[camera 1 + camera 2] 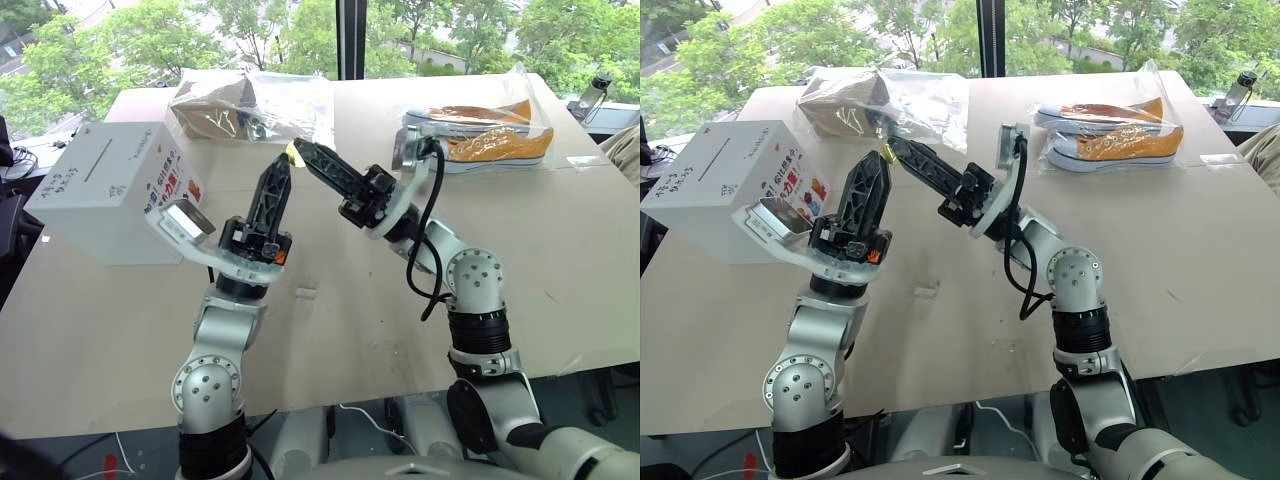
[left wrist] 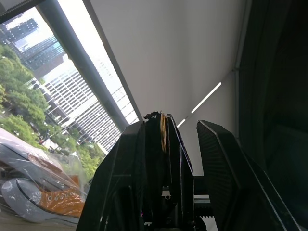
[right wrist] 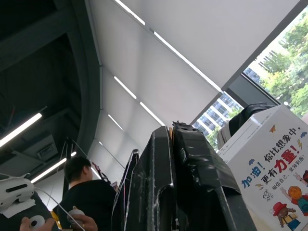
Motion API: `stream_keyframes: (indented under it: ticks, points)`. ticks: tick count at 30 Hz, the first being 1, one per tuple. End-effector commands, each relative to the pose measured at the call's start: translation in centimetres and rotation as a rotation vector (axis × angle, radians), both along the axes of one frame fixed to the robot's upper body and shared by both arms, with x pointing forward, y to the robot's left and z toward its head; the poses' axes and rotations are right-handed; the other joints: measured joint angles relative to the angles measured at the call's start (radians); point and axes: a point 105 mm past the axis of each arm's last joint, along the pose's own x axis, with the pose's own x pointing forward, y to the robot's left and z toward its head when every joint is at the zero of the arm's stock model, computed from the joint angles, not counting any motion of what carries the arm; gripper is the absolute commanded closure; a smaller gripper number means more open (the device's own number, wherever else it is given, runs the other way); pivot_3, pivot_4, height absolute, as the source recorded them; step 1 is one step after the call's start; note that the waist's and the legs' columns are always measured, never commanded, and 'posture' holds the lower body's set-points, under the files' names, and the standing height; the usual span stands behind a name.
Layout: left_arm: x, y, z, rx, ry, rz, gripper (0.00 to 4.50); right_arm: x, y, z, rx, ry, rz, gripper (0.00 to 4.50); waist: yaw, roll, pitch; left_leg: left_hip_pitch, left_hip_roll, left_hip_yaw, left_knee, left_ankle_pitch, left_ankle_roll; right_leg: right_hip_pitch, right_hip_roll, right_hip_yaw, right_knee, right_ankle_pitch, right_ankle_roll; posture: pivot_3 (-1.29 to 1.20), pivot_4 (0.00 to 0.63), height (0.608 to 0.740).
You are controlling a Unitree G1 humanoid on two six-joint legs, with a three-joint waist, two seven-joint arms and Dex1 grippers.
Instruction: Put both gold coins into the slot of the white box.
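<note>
Right pincer (image 1: 296, 153) pinches a coin (image 1: 292, 155) by its tips (thin, stiff, slippery; take it by the faces). Left pincer's (image 2: 180, 132) state: cannot tell.

Beige table (image 1: 560, 270) by a large window (image 1: 450, 30), dark mullion (image 1: 350, 38) mid-pane, green trees (image 1: 110, 45) outside. White ceiling (image 2: 183, 53) with strip lights (image 3: 183, 57). Tall buildings (image 2: 72, 101) beyond the glass. Person in black (image 3: 89, 197) in the dim interior.
</note>
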Motion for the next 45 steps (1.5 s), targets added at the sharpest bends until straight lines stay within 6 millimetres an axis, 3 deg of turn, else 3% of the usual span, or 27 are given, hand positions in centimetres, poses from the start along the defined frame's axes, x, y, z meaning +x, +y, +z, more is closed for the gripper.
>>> stream_keyframes:
  ticks: [1,12,16,26,30,31,37,44,45]
  points:
    - [-0.6,-0.1,0.6,0.0,-0.041,-0.002,2.8,-1.6,0.9,2.4,0.073,-0.068,0.064,4.5,0.0,0.0,0.0,0.0,0.0,0.0,0.0,0.0,0.0,0.0,0.0,0.0,0.0,0.0,0.0,0.0,0.15,0.74]
    - [-0.3,-0.4,0.4,0.002,-0.039,-0.025,2.8,-2.5,1.5,1.8,0.017,-0.125,0.095,4.5,0.0,0.0,0.0,0.0,0.0,0.0,0.0,0.0,0.0,0.0,0.0,0.0,-0.001,0.0,0.0,0.0,0.15,0.74]
    - [-0.3,-0.5,0.5,-0.003,-0.048,-0.033,3.9,-2.4,1.4,1.8,0.021,-0.123,0.089,4.5,0.0,0.0,0.0,-0.001,0.0,0.0,0.0,0.0,0.0,0.0,0.0,0.0,-0.001,0.0,0.0,0.0,0.15,0.74]
    - [-0.3,-0.5,0.5,0.006,-0.049,-0.025,3.9,-1.9,1.2,2.1,0.04,-0.101,0.073,4.5,0.0,0.0,0.0,-0.001,0.0,-0.001,0.0,0.0,0.0,0.0,0.0,-0.001,-0.002,0.0,0.0,0.0,0.15,0.74]
    - [-0.9,-0.8,0.6,-0.023,-0.04,-0.11,3.9,-1.9,1.3,2.1,0.039,-0.104,0.077,4.5,0.0,0.0,0.0,-0.001,0.0,-0.001,0.0,0.0,0.0,0.0,0.0,-0.001,-0.002,0.0,0.0,0.0,0.15,0.74]
    - [-0.8,-0.7,0.6,-0.03,-0.04,-0.108,2.87,-1.9,1.3,2.1,0.038,-0.105,0.078,4.5,0.0,0.001,0.001,-0.001,0.0,-0.001,-0.001,0.0,0.0,0.0,0.0,-0.001,-0.002,0.0,0.0,0.0,0.15,0.74]
    - [-0.1,0.9,1.0,-0.073,-0.046,0.034,0.15,-1.8,1.2,2.1,0.038,-0.103,0.078,4.5,0.0,0.001,0.001,-0.001,0.0,-0.001,-0.001,0.0,0.0,0.0,0.0,-0.001,-0.002,0.0,0.0,0.0,0.15,0.74]
    - [-0.8,0.6,1.2,-0.091,-0.079,-0.001,0.15,-1.6,1.1,2.1,0.04,-0.096,0.072,4.5,0.0,0.001,0.001,-0.001,0.0,-0.001,-0.001,0.0,0.0,0.0,0.0,-0.001,-0.003,0.0,0.0,0.0,0.15,0.74]
    - [-0.9,0.5,1.2,-0.091,-0.081,-0.006,0.67,-1.6,1.1,2.1,0.039,-0.097,0.073,4.5,0.0,0.001,0.001,-0.001,0.0,-0.001,-0.001,0.0,0.0,0.0,0.0,-0.001,-0.003,0.0,0.0,0.0,0.15,0.74]
